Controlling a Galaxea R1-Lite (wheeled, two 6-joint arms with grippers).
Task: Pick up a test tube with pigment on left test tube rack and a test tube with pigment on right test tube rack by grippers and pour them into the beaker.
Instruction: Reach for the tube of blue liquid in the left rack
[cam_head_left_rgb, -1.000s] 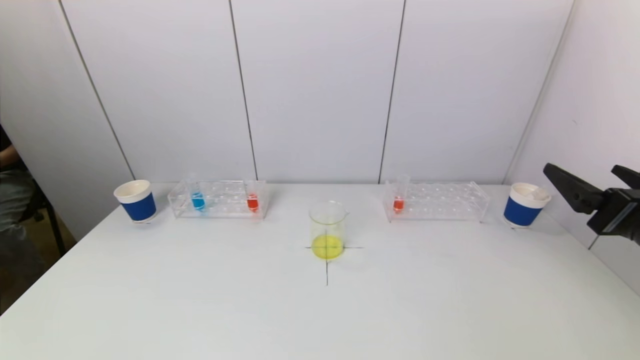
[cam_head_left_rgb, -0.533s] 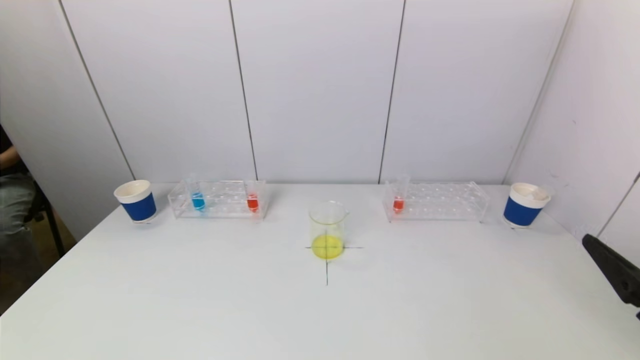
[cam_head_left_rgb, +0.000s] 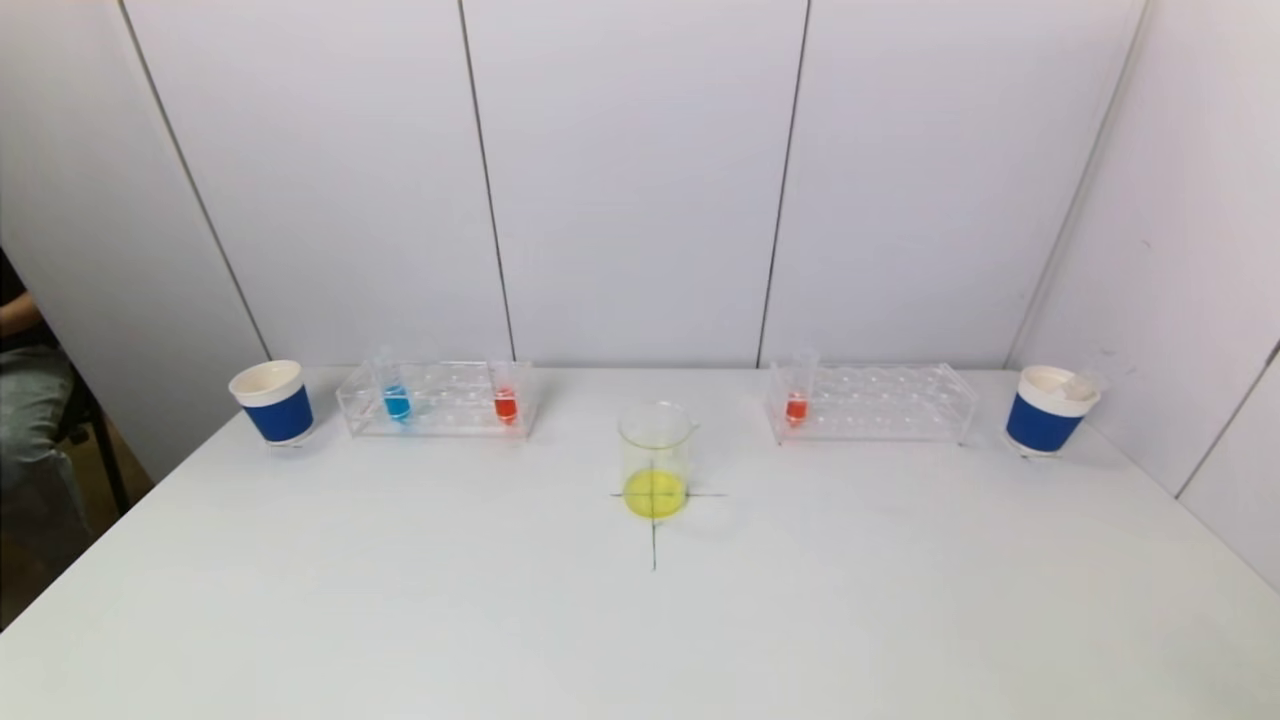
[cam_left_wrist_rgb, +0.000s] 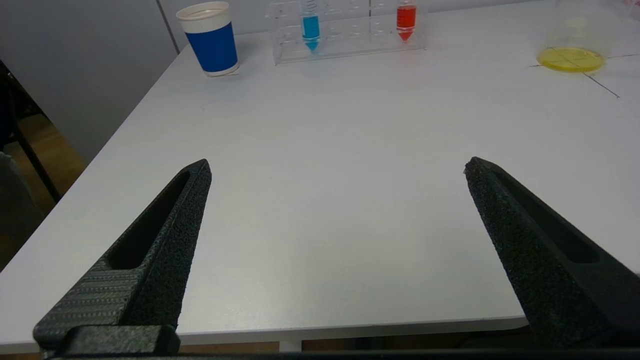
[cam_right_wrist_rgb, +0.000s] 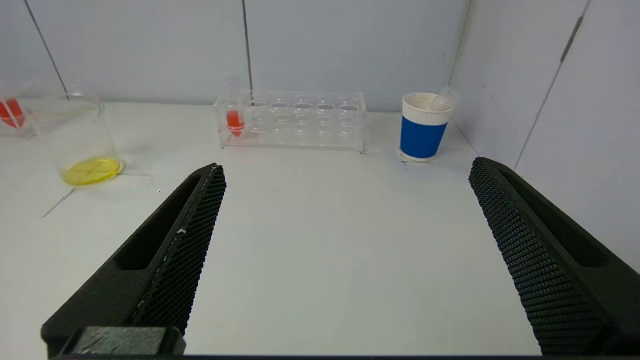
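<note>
The clear left test tube rack holds a blue-filled tube and a red-filled tube; both show in the left wrist view too, the blue tube and the red tube. The right test tube rack holds one red-filled tube, the same red tube in the right wrist view. The glass beaker with yellow liquid stands on a cross mark at mid-table. Neither arm shows in the head view. My left gripper hangs open over the near left table edge. My right gripper is open and empty over the near right table.
A blue paper cup stands left of the left rack. Another blue cup stands right of the right rack with an empty clear tube leaning in it. A wall closes the right side. A person's leg is at far left.
My right gripper, seen beside the right cup a second ago, dropped down and back along the right edge and has left the head view. Nothing on the table moved.
</note>
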